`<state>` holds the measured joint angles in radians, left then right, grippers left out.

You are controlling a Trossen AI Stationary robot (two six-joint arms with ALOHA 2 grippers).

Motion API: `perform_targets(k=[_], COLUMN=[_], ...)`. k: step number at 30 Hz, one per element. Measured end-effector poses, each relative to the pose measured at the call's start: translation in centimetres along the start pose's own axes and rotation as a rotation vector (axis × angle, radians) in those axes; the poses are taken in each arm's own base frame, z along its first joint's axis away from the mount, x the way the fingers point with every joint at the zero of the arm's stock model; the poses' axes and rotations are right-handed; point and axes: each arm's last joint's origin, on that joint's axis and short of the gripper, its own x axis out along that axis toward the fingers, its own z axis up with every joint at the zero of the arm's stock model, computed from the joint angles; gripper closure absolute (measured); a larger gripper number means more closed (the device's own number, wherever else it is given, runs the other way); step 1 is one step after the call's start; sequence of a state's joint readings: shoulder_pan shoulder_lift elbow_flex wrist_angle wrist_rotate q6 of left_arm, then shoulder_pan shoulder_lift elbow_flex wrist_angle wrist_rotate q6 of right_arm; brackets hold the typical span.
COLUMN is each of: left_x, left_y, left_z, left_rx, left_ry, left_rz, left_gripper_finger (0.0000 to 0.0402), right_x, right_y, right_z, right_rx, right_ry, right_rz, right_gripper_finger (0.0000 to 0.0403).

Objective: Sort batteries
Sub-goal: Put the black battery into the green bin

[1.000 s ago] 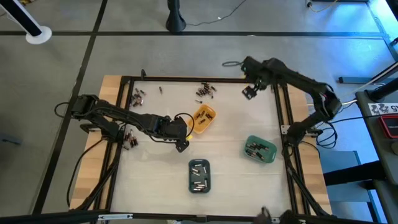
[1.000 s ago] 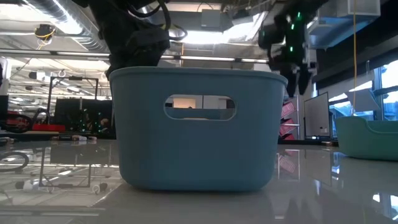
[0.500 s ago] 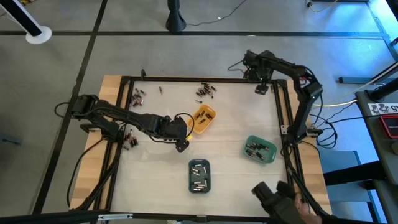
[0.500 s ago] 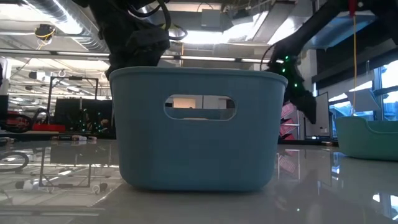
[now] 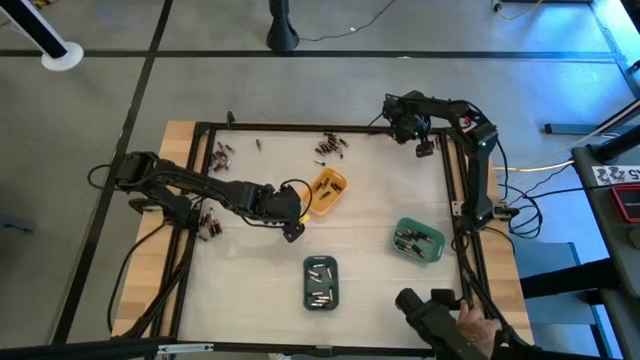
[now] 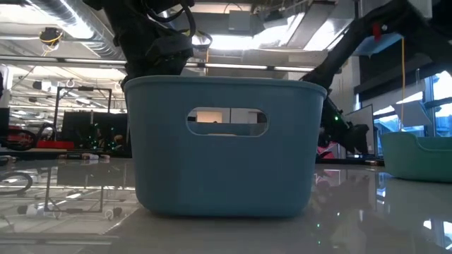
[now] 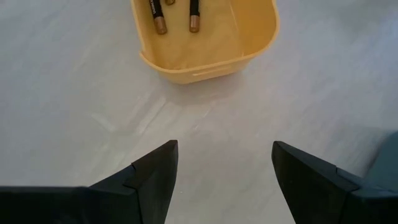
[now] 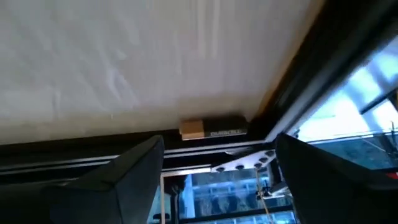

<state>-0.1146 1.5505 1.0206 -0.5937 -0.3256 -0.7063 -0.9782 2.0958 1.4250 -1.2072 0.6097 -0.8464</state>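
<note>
**Right claw lines up on a battery in the far corner**

The right gripper (image 5: 425, 148) hangs over the table's far right corner, fingers apart and empty. Its wrist view shows one battery (image 8: 212, 129) lying against the dark frame rail (image 8: 93, 149), straight ahead between the two fingers, its long axis running along the rail and so across the gap between them. The likely next move is a descent onto it, and the rail leaves little room on that side.

The left gripper (image 5: 291, 232) waits near the table's middle, fingers apart, nothing between them, just beside the yellow tray (image 5: 327, 190), which holds at least two batteries (image 7: 160, 14).

Loose batteries (image 5: 331, 146) remain scattered along the far edge, and another cluster (image 5: 221, 157) lies towards the far left. The green tray (image 5: 419, 240) and the blue tray (image 5: 320, 282) each already hold several.
</note>
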Motion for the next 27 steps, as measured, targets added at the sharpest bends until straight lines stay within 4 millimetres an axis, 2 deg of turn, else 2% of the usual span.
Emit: perform_targets(k=[6, 15, 27], left_x=[0.0, 0.1, 0.1], left_y=[0.0, 0.2, 0.2], left_z=[0.0, 0.2, 0.2], left_rx=[0.001, -0.009, -0.020], left_ry=[0.001, 0.012, 0.017], left_rz=[0.000, -0.007, -0.014], left_gripper_finger=[0.0153, 0.0153, 0.0153], right_x=[1.9, 2.2, 3.9], right_y=[-0.4, -0.6, -0.2], right_z=[-0.1, 0.0, 1.4], right_rx=[0.007, 0.007, -0.031], right_ry=[0.126, 0.120, 0.124], right_rz=[0.003, 0.002, 0.070], right_gripper_finger=[0.0093, 0.0093, 0.0093])
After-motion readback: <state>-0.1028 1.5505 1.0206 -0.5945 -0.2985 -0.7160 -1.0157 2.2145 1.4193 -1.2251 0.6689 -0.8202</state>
